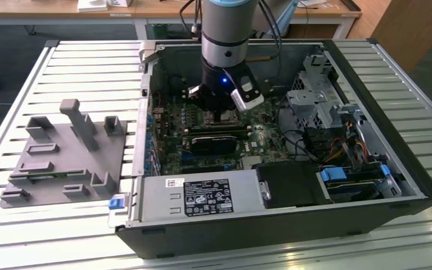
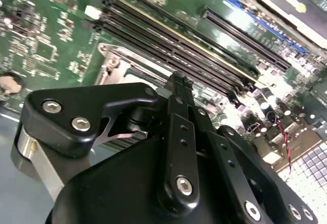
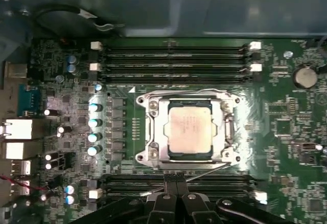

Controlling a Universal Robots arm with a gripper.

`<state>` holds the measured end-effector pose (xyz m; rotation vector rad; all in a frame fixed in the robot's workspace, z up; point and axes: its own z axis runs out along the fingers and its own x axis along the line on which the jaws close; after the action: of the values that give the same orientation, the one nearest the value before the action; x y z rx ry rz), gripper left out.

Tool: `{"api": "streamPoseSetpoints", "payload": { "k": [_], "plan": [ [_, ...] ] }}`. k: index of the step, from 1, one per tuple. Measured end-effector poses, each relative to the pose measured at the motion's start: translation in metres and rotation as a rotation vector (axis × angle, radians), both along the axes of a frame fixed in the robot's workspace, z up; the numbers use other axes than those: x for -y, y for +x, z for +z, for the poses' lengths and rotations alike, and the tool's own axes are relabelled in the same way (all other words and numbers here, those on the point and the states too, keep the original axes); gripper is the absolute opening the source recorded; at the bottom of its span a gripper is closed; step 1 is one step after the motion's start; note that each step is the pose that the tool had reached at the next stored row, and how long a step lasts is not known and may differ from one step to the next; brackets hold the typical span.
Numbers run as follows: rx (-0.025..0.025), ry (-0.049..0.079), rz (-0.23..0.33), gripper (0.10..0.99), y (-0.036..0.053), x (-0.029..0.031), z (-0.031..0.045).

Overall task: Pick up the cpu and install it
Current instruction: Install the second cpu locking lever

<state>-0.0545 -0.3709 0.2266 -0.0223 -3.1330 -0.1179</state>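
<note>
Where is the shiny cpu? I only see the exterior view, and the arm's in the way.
Observer: In the first wrist view the cpu lies flat inside the socket frame on the green motherboard.
Operator: Is the gripper holding it?
Observer: No. In the first wrist view the gripper is near the socket's edge, fingers together, with nothing between them.
Operator: What's next to the socket?
Observer: Long black memory slots run along two opposite sides of it.

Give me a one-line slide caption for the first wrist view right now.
The cpu sits in the motherboard socket between memory slots, with the shut gripper beside it.
</note>
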Motion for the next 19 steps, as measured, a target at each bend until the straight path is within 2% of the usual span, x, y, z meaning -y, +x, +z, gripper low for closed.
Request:
{"api": "streamPoseSetpoints", "payload": {
  "k": [3,8,10,13,16,19],
  "plan": [
    [0.0000,0.000,0.000,0.106,-0.0040,0.0000,-0.0048],
    [0.0000,0.003,0.000,0.106,-0.0049,0.0001,-0.0136],
    [0.0000,0.013,0.000,0.106,-0.0055,0.0017,-0.0150],
    [0.0001,0.034,0.000,0.106,-0.0057,0.0068,-0.0152],
    [0.0000,0.044,0.000,0.106,-0.0065,0.0117,-0.0151],
    [0.0001,0.058,0.000,0.106,-0.0100,0.0137,-0.0151]
  ]
}}
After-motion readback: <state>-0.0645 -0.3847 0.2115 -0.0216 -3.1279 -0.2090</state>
